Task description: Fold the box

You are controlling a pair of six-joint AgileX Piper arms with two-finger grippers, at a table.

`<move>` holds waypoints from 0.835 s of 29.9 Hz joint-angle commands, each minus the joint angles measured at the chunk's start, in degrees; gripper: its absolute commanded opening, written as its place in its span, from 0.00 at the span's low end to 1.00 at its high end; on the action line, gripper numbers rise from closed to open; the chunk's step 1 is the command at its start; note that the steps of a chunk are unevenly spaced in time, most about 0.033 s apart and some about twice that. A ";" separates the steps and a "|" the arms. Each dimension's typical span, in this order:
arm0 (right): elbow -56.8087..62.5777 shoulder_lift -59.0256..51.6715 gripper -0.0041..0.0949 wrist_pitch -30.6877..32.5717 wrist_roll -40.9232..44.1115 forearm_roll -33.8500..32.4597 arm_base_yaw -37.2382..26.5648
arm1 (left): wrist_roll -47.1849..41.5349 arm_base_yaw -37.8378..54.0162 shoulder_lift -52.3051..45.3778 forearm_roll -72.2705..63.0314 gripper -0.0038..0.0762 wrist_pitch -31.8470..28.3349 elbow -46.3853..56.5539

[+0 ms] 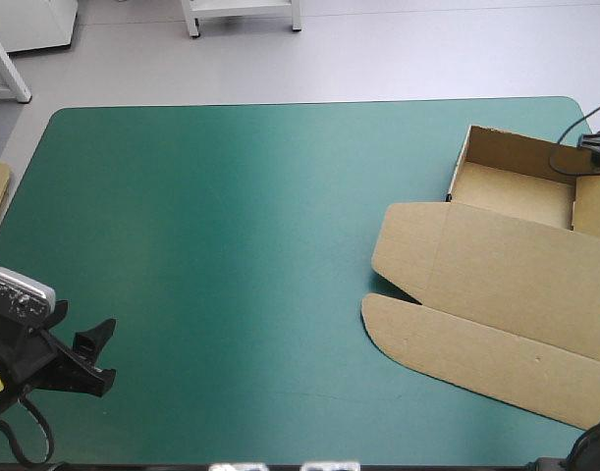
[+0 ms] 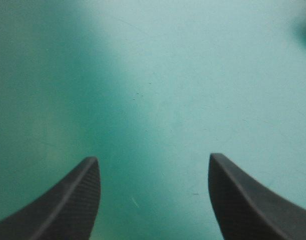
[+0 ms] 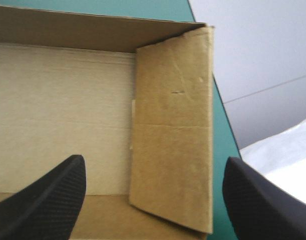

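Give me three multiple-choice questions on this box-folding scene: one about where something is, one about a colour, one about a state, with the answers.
1. Where on the cover does the box lie?
A) near left corner
B) right side
C) centre

2. What colour is the cover?
A) red
B) white
C) teal-green

3. How do the left arm's fingers stand?
A) open
B) shut on the box
C) shut on a T-shirt

Answers:
1 B: the high view shows the brown board by the right edge.
2 C: the high view shows it teal-green all over.
3 A: the left wrist view shows them apart, with only bare cover between.
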 commanded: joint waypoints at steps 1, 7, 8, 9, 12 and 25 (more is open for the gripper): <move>1.81 -7.38 0.70 0.75 -0.46 2.16 4.33 | -0.85 -0.35 0.74 2.86 0.62 -4.21 -1.31; 12.07 -15.95 0.65 -3.86 -0.06 3.28 16.17 | -3.55 -0.35 0.74 5.90 0.62 -5.31 -1.31; 14.13 -17.74 0.65 -5.52 -0.06 3.28 18.41 | -4.56 -0.35 0.74 6.46 0.62 -5.31 -1.31; 16.18 -19.63 0.65 -7.42 0.06 3.28 20.64 | -5.13 -0.35 0.74 6.75 0.62 -5.31 -1.31; 21.90 -25.30 0.65 -12.95 0.30 3.28 26.54 | -5.29 -0.35 0.74 7.14 0.62 -5.81 -1.15; 47.63 -54.60 0.63 -25.83 -0.37 3.14 39.93 | -7.44 -0.35 -4.10 6.77 0.55 -13.81 9.52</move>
